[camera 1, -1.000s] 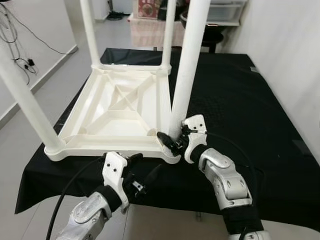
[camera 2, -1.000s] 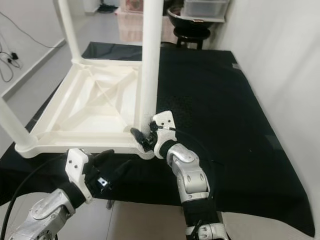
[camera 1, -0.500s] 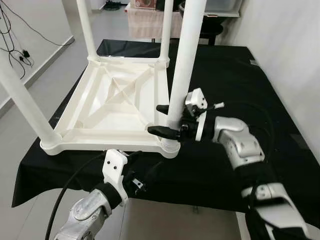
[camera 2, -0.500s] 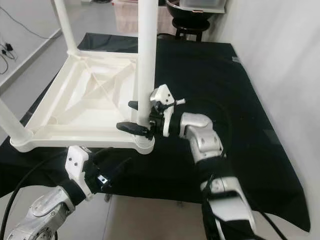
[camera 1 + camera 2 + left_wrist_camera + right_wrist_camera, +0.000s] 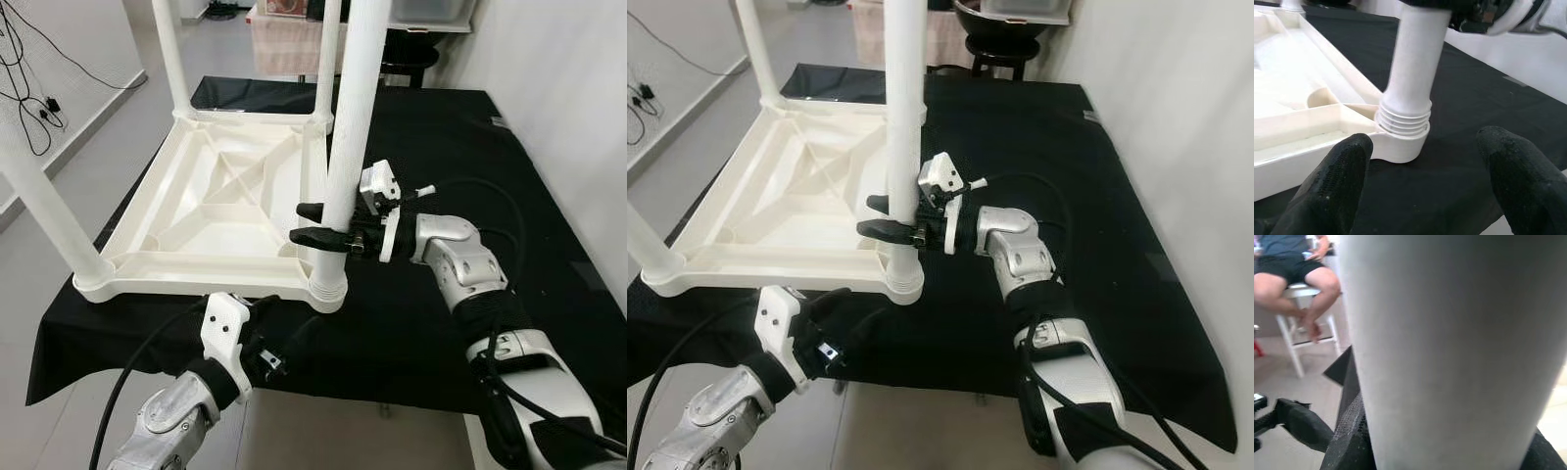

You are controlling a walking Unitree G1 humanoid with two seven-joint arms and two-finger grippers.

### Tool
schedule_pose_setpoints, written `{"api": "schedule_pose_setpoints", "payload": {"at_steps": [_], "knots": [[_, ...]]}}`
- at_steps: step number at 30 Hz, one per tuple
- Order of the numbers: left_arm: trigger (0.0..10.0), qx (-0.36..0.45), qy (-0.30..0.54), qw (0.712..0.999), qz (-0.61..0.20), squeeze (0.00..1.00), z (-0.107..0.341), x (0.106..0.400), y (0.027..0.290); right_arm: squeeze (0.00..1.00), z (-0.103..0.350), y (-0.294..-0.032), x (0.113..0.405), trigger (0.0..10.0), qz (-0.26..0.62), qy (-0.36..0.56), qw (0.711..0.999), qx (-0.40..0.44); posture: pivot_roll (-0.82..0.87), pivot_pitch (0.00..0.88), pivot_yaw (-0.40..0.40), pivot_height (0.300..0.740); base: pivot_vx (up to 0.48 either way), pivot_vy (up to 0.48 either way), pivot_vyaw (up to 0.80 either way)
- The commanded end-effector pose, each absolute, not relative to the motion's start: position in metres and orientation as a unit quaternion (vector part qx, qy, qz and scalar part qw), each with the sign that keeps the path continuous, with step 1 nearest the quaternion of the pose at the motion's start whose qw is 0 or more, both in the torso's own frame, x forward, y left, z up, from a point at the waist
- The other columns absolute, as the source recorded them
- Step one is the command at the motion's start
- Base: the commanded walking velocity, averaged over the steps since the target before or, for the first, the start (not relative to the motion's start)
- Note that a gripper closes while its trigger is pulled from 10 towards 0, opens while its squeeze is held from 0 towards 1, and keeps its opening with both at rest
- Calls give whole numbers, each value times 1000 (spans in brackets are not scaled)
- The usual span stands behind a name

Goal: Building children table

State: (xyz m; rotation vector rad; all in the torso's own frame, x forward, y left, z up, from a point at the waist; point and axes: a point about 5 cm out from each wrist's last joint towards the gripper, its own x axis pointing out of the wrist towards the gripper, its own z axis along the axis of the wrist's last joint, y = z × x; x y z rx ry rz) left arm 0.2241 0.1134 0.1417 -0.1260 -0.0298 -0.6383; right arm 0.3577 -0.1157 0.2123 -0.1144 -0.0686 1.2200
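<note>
A white children's table [image 5: 225, 196] lies upside down on the black cloth, its legs pointing up. My right gripper [image 5: 312, 222] is shut on the near right leg [image 5: 343, 137], a little above its ribbed base collar [image 5: 1403, 122], with one finger on each side. In the right wrist view the leg [image 5: 1449, 333] fills the space between the black fingers [image 5: 1347, 440]. My left gripper [image 5: 284, 323] hangs open below the table's front edge, pointing at that corner and holding nothing. Its fingertips [image 5: 1347, 166] stand wide apart.
The black-clothed work table [image 5: 470, 147] has bare room to the right, next to a white wall [image 5: 578, 88]. Three other legs [image 5: 171, 59] stand up at the remaining corners. Cables [image 5: 29, 88] hang down the wall at left. A person [image 5: 1298, 269] sits on a white stool.
My right gripper rose from the table's near right corner to the leg, and its fingers closed in on the leg. The left arm has stayed put. The camera shifted slightly.
</note>
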Motion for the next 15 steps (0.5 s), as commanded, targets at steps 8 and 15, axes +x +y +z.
{"api": "schedule_pose_setpoints", "payload": {"at_steps": [8,15], "knots": [[10000,-56,-11,948,-313,0,142,222,118,0,152,-133,324,0,322,85,942,-43,21,125,-67,740,0,0,0],[10000,-51,-8,947,-317,0,142,223,119,0,147,-117,312,0,179,103,974,-88,22,117,-52,740,0,0,0]]}}
